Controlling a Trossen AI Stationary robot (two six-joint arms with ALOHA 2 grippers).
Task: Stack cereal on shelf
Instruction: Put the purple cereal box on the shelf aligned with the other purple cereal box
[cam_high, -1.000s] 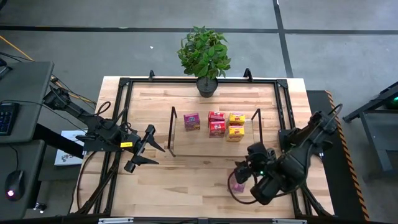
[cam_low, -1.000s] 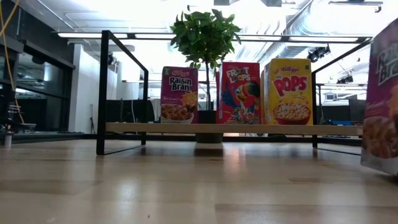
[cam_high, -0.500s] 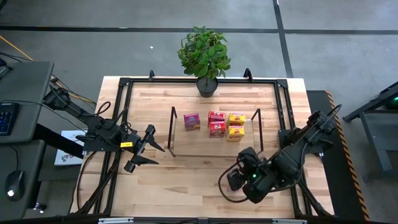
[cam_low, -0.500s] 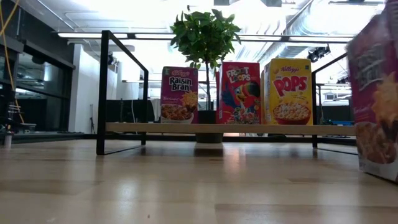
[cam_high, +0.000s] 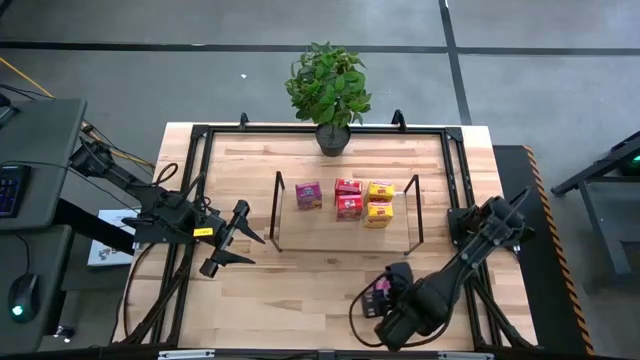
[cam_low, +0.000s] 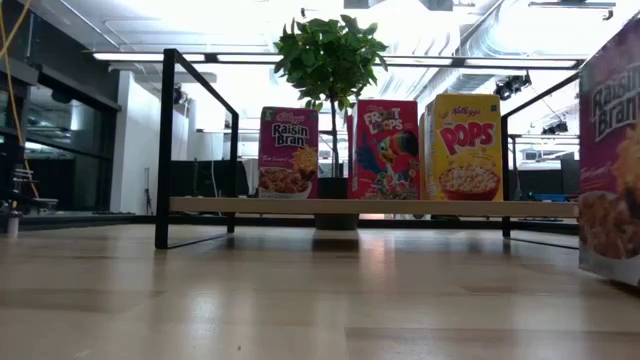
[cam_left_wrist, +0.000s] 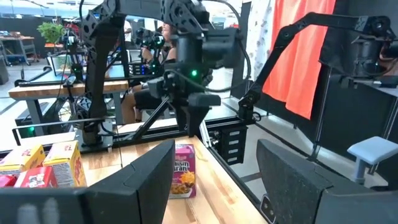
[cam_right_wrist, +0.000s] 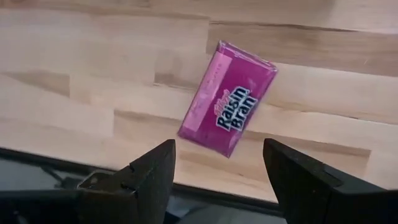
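Observation:
A pink cereal box (cam_right_wrist: 227, 98) stands upright on the tabletop near the table's near edge, right of centre (cam_high: 380, 290); it fills the right margin of the low view (cam_low: 610, 165). My right gripper (cam_right_wrist: 219, 150) hangs open above it, fingers pointing down, clear of its top. The shelf (cam_high: 345, 232) carries five boxes standing on its board: one pink (cam_high: 308, 195), two red (cam_high: 348, 197), two yellow (cam_high: 379, 202). My left gripper (cam_high: 238, 240) waits open, left of the shelf.
A potted plant (cam_high: 328, 88) stands at the far edge behind the shelf. A black frame (cam_high: 200, 135) runs around the tabletop. The table's near edge (cam_right_wrist: 186, 177) lies close to the pink box. Bare wood stretches between the shelf and the near edge.
My right arm has swung toward the table's near edge and a little to the left, its gripper now over the pink box. In the low view the box lurched leftward and blurred half a second ago, then settled upright at the right margin.

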